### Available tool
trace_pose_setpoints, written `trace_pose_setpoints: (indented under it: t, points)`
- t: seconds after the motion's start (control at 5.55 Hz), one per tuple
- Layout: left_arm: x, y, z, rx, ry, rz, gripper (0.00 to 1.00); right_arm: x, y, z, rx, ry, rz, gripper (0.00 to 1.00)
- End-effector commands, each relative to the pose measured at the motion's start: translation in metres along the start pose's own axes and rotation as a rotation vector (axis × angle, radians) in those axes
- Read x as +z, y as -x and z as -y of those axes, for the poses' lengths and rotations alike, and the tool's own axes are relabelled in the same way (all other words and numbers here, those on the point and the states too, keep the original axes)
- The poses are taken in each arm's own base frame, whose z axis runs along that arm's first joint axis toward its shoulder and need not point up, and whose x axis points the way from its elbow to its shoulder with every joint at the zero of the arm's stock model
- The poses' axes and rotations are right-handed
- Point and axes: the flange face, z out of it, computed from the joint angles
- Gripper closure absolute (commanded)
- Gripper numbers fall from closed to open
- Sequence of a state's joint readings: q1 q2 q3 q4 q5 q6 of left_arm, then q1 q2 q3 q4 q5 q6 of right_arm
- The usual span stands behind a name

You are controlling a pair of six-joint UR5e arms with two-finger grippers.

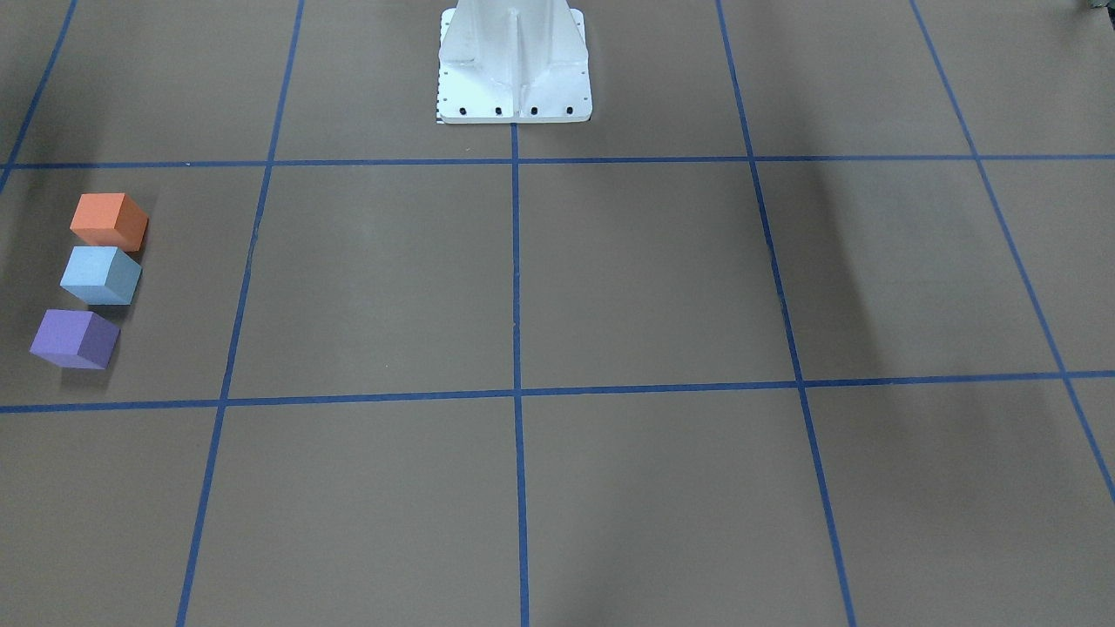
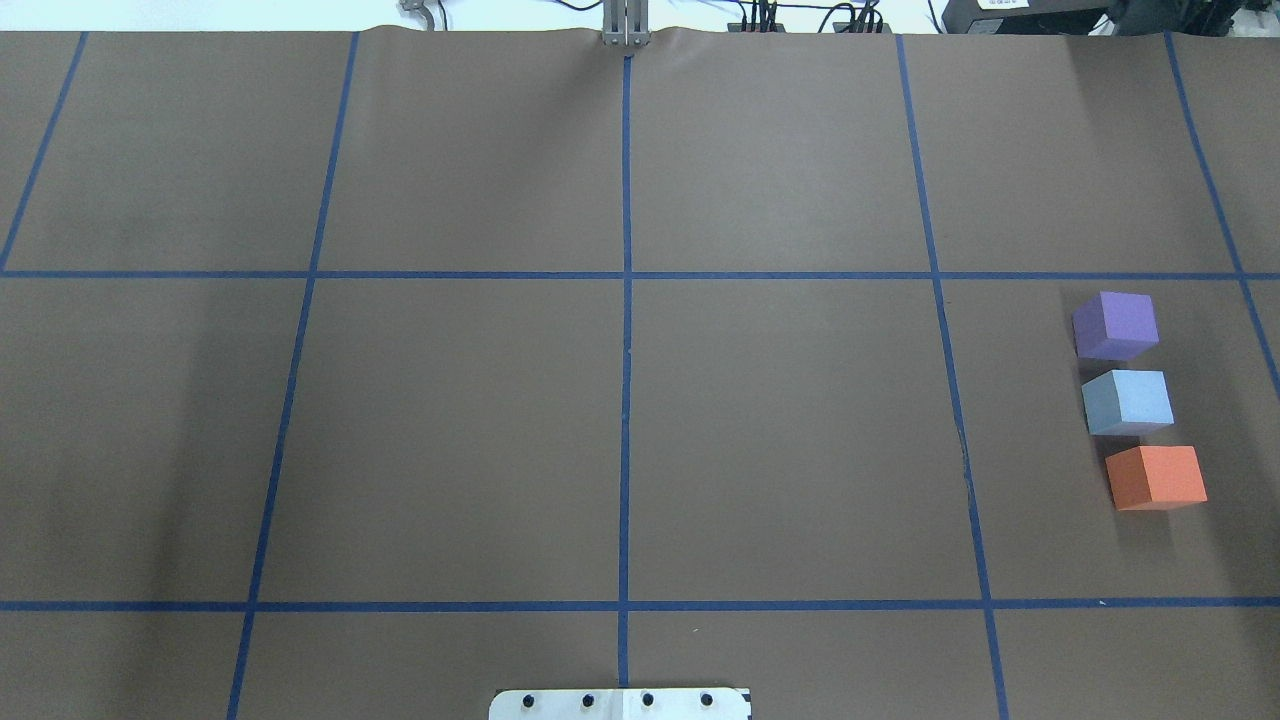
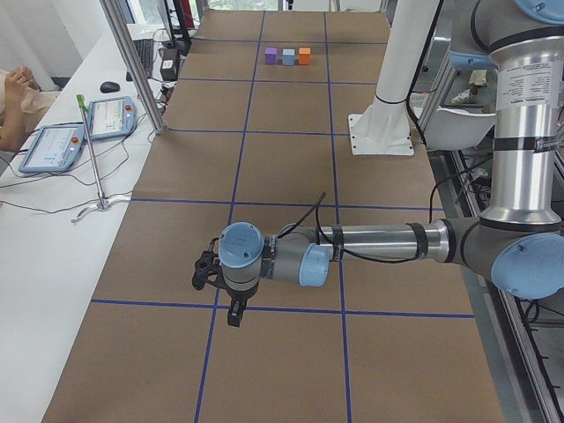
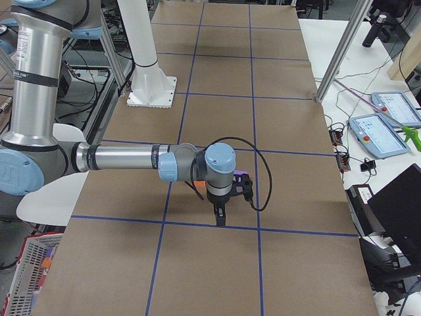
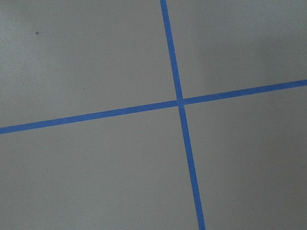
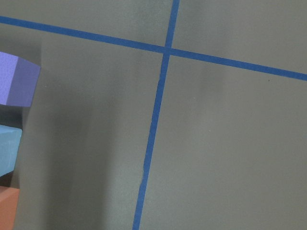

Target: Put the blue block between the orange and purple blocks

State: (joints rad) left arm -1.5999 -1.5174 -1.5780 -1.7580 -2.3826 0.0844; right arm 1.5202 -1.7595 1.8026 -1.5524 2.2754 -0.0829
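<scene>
Hanging point-down over the brown paper-covered table (image 2: 460, 430), near a crossing of blue tape lines (image 5: 180, 101), the left gripper (image 3: 233, 319) has nothing seen in it. It shows only in a side view, so I cannot tell how far apart its fingers stand. The right gripper (image 4: 220, 221) also points down above the paper with nothing seen in it, and its finger spacing cannot be told either.

On the robot's right side, the light blue cube-shaped block (image 2: 1127, 401) rests between the purple cube-shaped block (image 2: 1115, 325) and the orange cube-shaped block (image 2: 1155, 477), just beside each. As a cube it has no long axis, and its sides run nearly square to the tape. The row of three runs away from the robot, with orange nearest the base. Open paper spreads to the row's left, and a tape line passes near on its right.
</scene>
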Motion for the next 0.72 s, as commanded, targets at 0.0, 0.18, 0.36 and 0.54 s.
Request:
trace_pose_setpoints:
  t: [0.0,0.18,0.36,0.54]
  points:
    - [-0.0014,-0.001,0.0026,0.003,-0.003,0.002,0.0,-0.0028,0.0024,0.0008,-0.005,-0.006,0.001,0.0]
    - [-0.0018,-0.0014,0.0035,0.005,-0.004,0.002,0.0,-0.0039,0.0034,0.0011,-0.007,-0.008,0.0,0.0]
    - [-0.0023,0.0,0.0039,0.01,-0.008,0.022,0.0,-0.004,0.0036,0.0011,-0.007,-0.008,0.002,0.0]
    - [-0.0027,0.0022,0.0018,0.027,-0.024,0.05,0.0,-0.0051,0.0044,0.0022,-0.01,-0.012,0.002,0.0]
